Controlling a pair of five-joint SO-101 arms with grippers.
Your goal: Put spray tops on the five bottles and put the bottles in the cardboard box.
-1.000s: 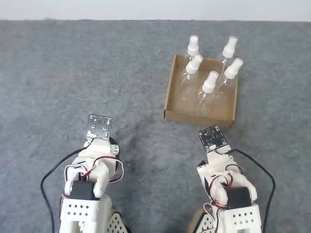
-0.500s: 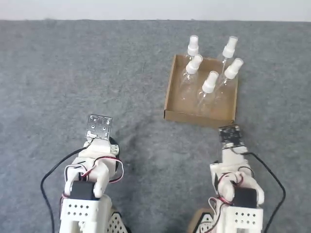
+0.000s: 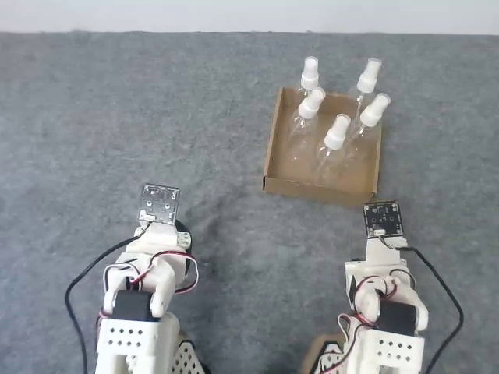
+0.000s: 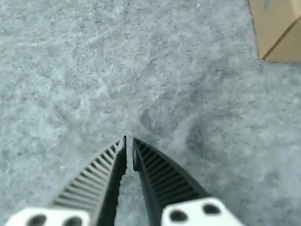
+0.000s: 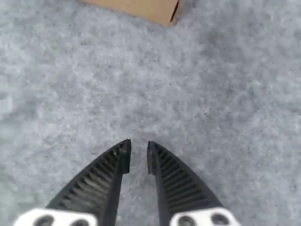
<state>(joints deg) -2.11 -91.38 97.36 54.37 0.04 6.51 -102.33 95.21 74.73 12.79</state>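
Across the grey-covered bench (image 3: 156,101) only one big thing has shifted in the last second: the right arm (image 3: 382,300). It was angled in toward the middle of the near wall of the cardboard box (image 3: 320,189). It has swung outward and now points straight ahead, with its wrist just short of the box's near right corner. The left arm (image 3: 152,280) has not moved and sits well short of the box, off its near left corner.

The box has not shifted either. The five bottles (image 3: 331,160) stand upright in it, close together, none moved since a second ago. The two rear ones have their heads showing past the far wall. Their clear bases are hard to make out, so they probably stand just inside that wall rather than behind it. Each bottle wears one of the white spray tops (image 3: 375,109).

The right end effector (image 5: 138,148) is empty, its jaws drawn almost together with a thin slit between them, hanging over bare covering just short of the box's corner. The left end effector (image 4: 129,141) is likewise all but closed on nothing.

By my reading the swing is a retreat to rest: capping and boxing look finished, and nothing is left to pick up.
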